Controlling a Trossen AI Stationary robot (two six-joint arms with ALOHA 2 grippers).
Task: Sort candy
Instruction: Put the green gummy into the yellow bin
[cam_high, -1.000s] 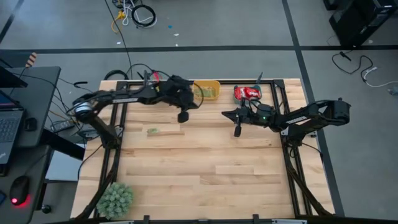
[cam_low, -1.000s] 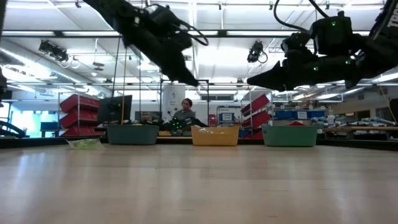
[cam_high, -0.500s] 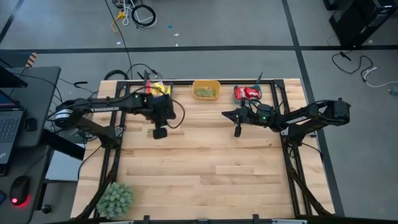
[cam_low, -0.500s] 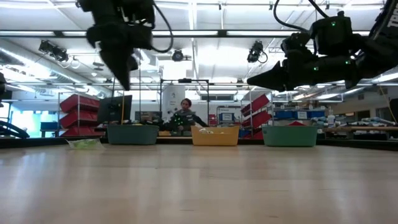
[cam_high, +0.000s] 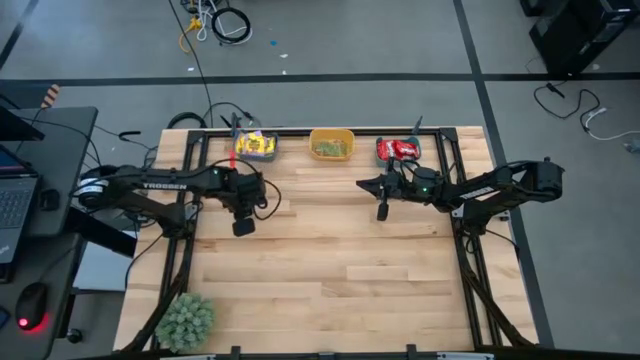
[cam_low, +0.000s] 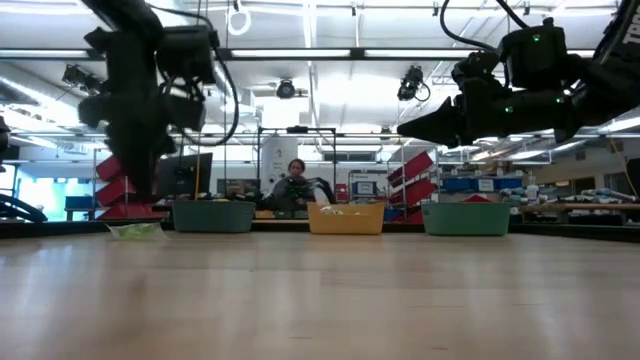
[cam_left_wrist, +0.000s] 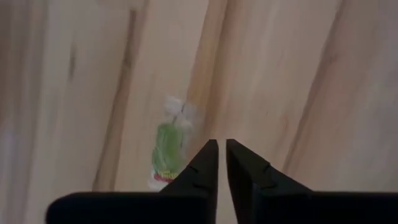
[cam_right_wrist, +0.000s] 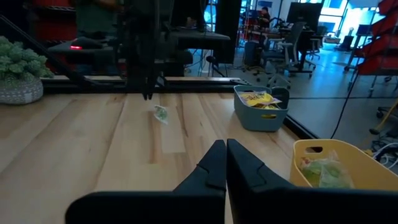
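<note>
The surface (cam_high: 330, 260) was smooth pale wood with a soft shine. The green candy (cam_left_wrist: 168, 144) had a thin, shiny, crinkly wrapper. The bins (cam_right_wrist: 262, 115) looked like smooth plastic. The plant (cam_high: 185, 320) looked fuzzy.
</note>
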